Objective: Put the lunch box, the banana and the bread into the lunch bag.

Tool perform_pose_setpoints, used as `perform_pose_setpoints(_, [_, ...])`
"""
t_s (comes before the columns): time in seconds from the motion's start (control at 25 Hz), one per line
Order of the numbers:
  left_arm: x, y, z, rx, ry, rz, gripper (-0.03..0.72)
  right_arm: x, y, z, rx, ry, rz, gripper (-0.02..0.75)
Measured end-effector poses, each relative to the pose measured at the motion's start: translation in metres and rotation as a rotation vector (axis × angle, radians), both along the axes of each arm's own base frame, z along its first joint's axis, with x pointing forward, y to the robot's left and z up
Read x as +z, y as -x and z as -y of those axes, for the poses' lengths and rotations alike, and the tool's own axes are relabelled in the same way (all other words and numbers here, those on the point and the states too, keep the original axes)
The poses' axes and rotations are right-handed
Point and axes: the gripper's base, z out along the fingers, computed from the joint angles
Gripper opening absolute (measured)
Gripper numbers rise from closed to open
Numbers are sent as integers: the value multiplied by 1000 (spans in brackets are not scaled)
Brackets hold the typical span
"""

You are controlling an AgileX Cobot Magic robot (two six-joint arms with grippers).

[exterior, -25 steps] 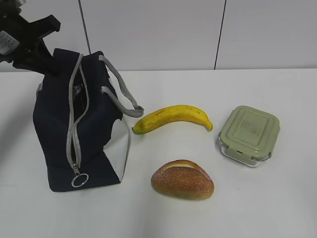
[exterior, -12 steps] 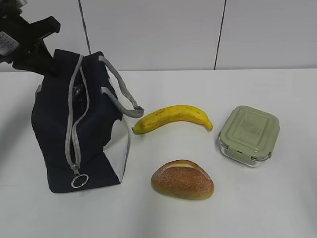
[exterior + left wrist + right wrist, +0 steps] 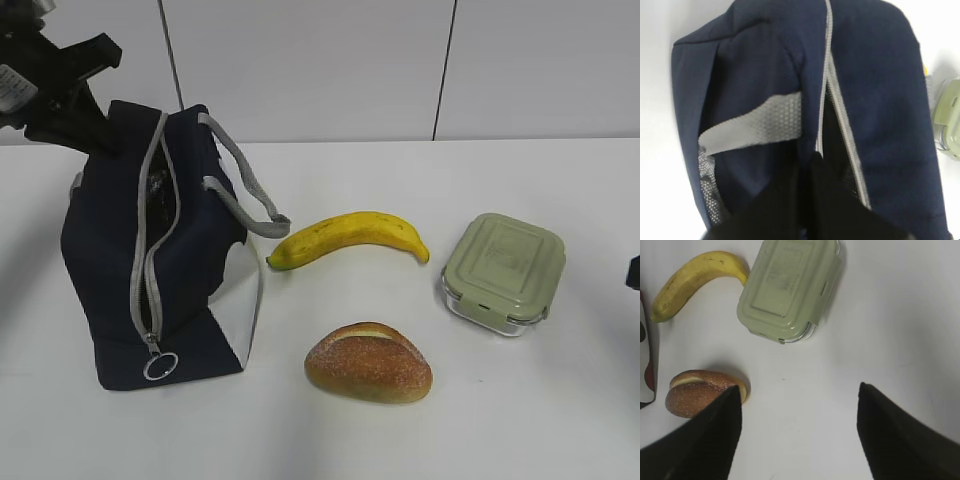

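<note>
Right wrist view, right tool [image 3: 797, 432] wide over bare table [image 3: 900, 315], lunch box [image 3: 787, 290] beyond.

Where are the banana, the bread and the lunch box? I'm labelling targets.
banana [image 3: 350, 234], exterior view, middle of its curve.
bread [image 3: 368, 364], exterior view, crust centre.
lunch box [image 3: 505, 259], exterior view, lid centre.

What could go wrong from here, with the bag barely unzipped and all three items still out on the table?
The lunch bag shows only a narrow slit along its zipper; the lunch box would likely jam unless it is opened wider. The left pincer appears to grip the fabric at the slit, so a hard pull could tip or drag the bag. The right pincer is open above bare table; the bread by its finger could get nudged on descent.
</note>
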Motion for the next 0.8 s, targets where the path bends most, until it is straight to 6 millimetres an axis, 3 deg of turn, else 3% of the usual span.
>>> perform_pose_setpoints(0.4, [0,1,0,-7,0,-9,3,-23,-86,-5,28,-128,-176,530])
perform_pose_setpoints(0.56, [0,1,0,-7,0,-10,3,-37,-107,3,40,-222,-177,530])
perform_pose_setpoints(0.8, [0,1,0,-8,3,-11,3,-64,-121,31,73,-298,-189,543])
